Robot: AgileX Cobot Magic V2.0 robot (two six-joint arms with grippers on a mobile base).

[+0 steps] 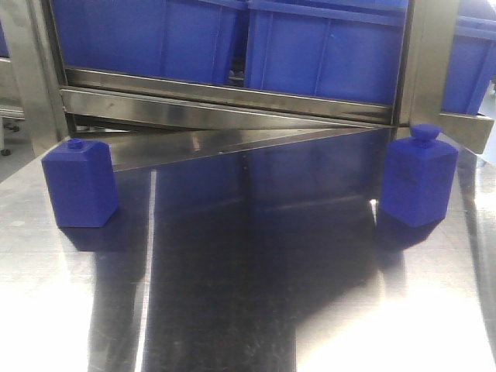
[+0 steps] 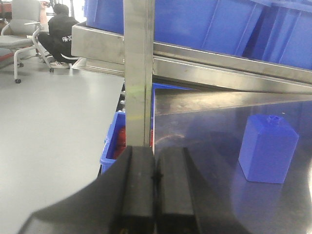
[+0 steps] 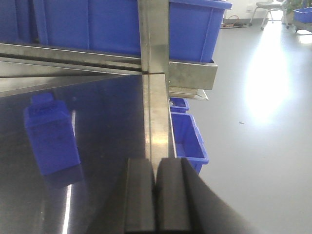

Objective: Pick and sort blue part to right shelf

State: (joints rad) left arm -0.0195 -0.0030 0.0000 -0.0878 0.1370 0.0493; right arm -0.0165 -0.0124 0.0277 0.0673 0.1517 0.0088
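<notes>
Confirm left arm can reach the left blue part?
Likely yes: left blue part stands alone on the steel table, ahead-right of the shut left gripper, nothing between. Jaws must open first.

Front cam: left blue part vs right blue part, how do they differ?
Pose: the left part shows a broad face to the camera; the right part is turned corner-on. Knob: the left part's looks small and flat, the right part's bigger and rounder. Place: left part near the table's left edge, right part by the shelf post. Shared: both deep blue, upright on the table.
</notes>
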